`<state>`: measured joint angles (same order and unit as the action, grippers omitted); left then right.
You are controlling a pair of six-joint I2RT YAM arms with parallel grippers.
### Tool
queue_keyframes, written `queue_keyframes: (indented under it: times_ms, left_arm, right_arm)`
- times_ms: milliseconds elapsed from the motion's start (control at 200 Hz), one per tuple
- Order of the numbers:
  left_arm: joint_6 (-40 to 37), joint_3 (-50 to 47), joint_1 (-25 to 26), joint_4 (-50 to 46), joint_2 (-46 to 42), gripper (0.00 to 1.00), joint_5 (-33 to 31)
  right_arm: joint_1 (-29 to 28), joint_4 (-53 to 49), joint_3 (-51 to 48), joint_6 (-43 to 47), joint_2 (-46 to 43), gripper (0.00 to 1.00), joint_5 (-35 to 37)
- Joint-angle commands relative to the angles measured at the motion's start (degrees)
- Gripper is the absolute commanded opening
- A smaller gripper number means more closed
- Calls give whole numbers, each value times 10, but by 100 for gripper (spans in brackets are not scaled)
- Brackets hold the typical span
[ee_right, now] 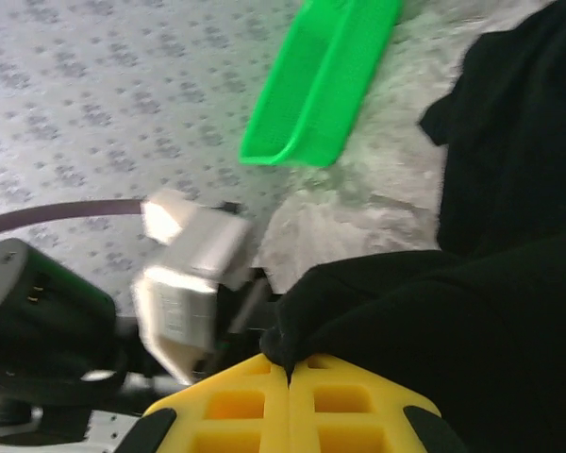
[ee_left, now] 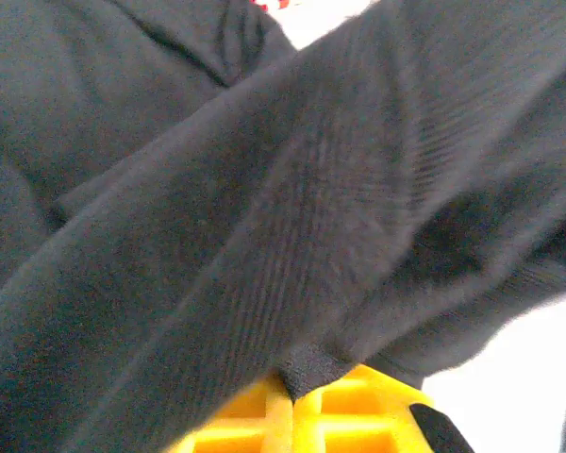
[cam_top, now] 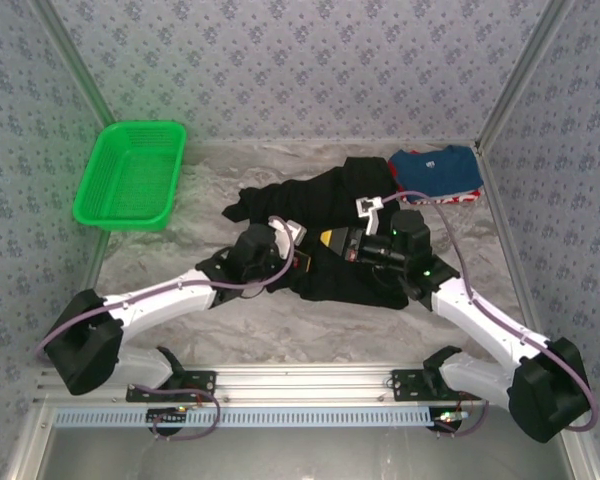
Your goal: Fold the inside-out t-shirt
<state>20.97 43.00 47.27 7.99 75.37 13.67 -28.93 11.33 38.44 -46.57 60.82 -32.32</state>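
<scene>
Inside-out t-shirt (cam_top: 320,195): black and all bunched up in the middle of the table (cam_top: 280,330), between the two arms. One end reaches to the far right.
Left claw (ee_left: 291,385): shut tight. Its yellow fingers pinch a little fold of the black cloth.
Right claw (ee_right: 288,366): shut tight too, with a bit of black cloth nipped at its yellow tips.
Both claws: very close together, near the middle of the shirt.
Blue shirt (cam_top: 435,172): folded, at the far right. It is touching the black one or just beside it; I cannot tell which.
Green basket (cam_top: 130,175): at the far left, well apart from the black cloth.
Step now: I think the claws have to lift the cloth and pull it flat, so it can be folded.
How to do it well: move both claws apart slowly and at the same time, so the cloth goes smooth and does not twist. Hold the pinch firm, because only a small bit is held and it could slip out. Lift high enough for the cloth to hang free of the arms. Do not drag the blue shirt along.
</scene>
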Motion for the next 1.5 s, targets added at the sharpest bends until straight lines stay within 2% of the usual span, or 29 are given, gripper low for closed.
queue_keyframes:
  times_ms: [0, 40, 85, 280, 430, 605, 754, 989, 1244, 1299, 1369, 1414, 1439, 1494]
  left_arm:
    - [29, -28, -26, 75, -70, 0, 208]
    - [45, -39, -32, 89, -94, 0, 249]
    - [59, -50, -40, 96, -120, 0, 274]
    - [63, -59, -75, 86, -180, 0, 308]
    - [37, -54, -84, 68, -177, 0, 304]
    - [35, -36, -85, 46, -166, 0, 298]
    - [36, -28, -85, 37, -159, 0, 292]
    - [36, -23, -85, 26, -160, 0, 290]
    - [39, -27, -85, 26, -165, 0, 291]
    - [38, -26, -84, 24, -165, 0, 291]
    - [35, -24, -86, 15, -167, 0, 284]
    - [35, -24, -88, 7, -171, 0, 270]
    - [37, -26, -91, 0, -174, 0, 258]
    - [40, -27, -100, -18, -183, 0, 218]
  right_arm:
    - [3, -205, 66, 100, -7, 0, 144]
    - [-1, -259, 88, 138, 5, 0, 195]
    - [-4, -282, 105, 162, 21, 0, 219]
    - [-21, -344, 158, 251, 64, 19, 205]
    - [-57, -405, 153, 319, 6, 32, 199]
    - [-128, -361, 74, 311, -67, 42, 174]
    - [-201, -270, 14, 287, -68, 49, 219]
    - [-237, -218, 9, 293, -16, 49, 324]
    - [-233, -167, 29, 306, 67, 45, 348]
    - [-231, -156, 33, 307, 74, 36, 360]
    - [-223, -152, 33, 308, 64, 14, 364]
    - [-216, -166, 32, 311, 45, 4, 357]
    - [-209, -179, 30, 315, 31, 0, 352]
    - [-193, -219, 27, 324, -7, 0, 326]
